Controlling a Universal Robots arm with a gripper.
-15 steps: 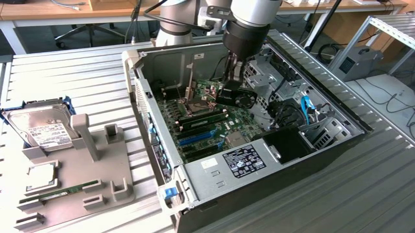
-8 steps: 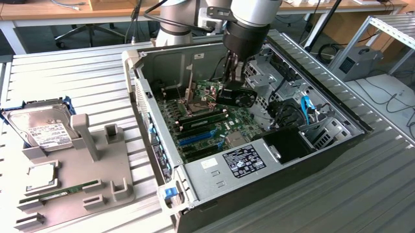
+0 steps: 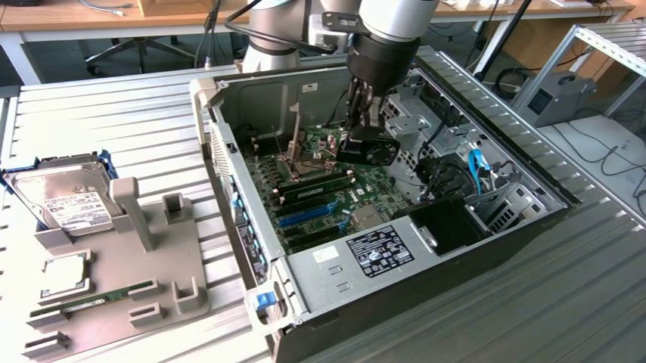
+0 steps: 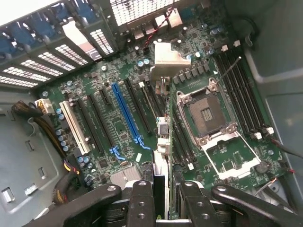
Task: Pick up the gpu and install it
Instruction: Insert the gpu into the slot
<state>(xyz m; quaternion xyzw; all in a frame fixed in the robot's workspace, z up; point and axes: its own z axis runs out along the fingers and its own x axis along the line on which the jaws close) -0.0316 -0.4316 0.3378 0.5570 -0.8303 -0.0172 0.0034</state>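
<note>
inside open case (image 3: 525, 219), gripper (image 3: 361, 128) holds gpu (image 3: 365, 147) above motherboard (image 3: 333, 200).

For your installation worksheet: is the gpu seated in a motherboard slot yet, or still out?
Still out. The end effector holds the gpu on edge above the motherboard; in the wrist view its edge hangs over the slots.

The exterior camera is looking down obliquely from a distance at the open computer case (image 3: 404, 249); the wrist camera is peering close, straight down. Both are sharing the motherboard (image 4: 128, 113).
</note>
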